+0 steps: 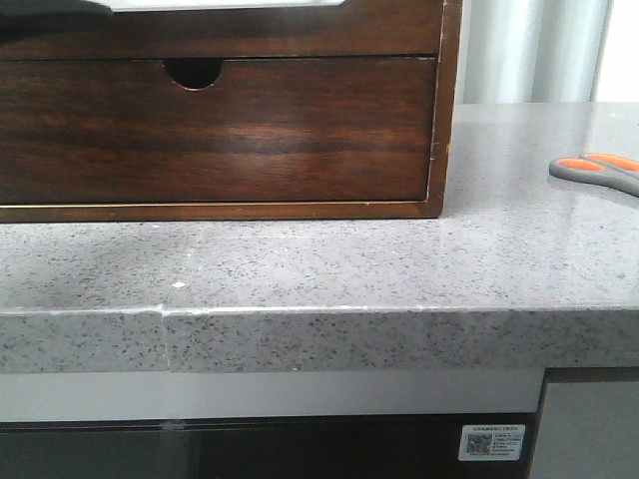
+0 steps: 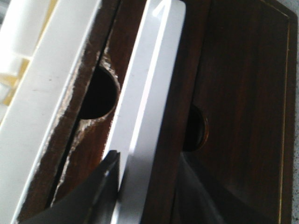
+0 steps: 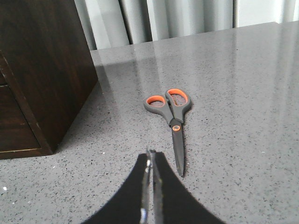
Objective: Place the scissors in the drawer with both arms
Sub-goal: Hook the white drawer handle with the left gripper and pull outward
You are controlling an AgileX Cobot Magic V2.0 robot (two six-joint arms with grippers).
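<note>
The scissors (image 3: 175, 127), grey-handled with orange loops, lie flat on the speckled counter to the right of the cabinet; only their handles (image 1: 597, 171) show at the front view's right edge. My right gripper (image 3: 150, 155) hovers over the counter, shut and empty, a little short of the blade tips and to one side. The drawer (image 1: 300, 35) is the lower dark wood front with a small semicircular notch. In the left wrist view, my left gripper (image 2: 149, 158) has one finger on either side of that drawer's front panel (image 2: 154, 93), open around it. Neither gripper shows plainly in the front view.
The lower drawer front (image 1: 250, 130) has a small semicircular notch (image 1: 193, 72). The brown cabinet (image 3: 42, 70) stands on a grey speckled counter (image 1: 319, 259) whose front edge is close to the camera. Grey curtains (image 3: 177, 18) hang behind.
</note>
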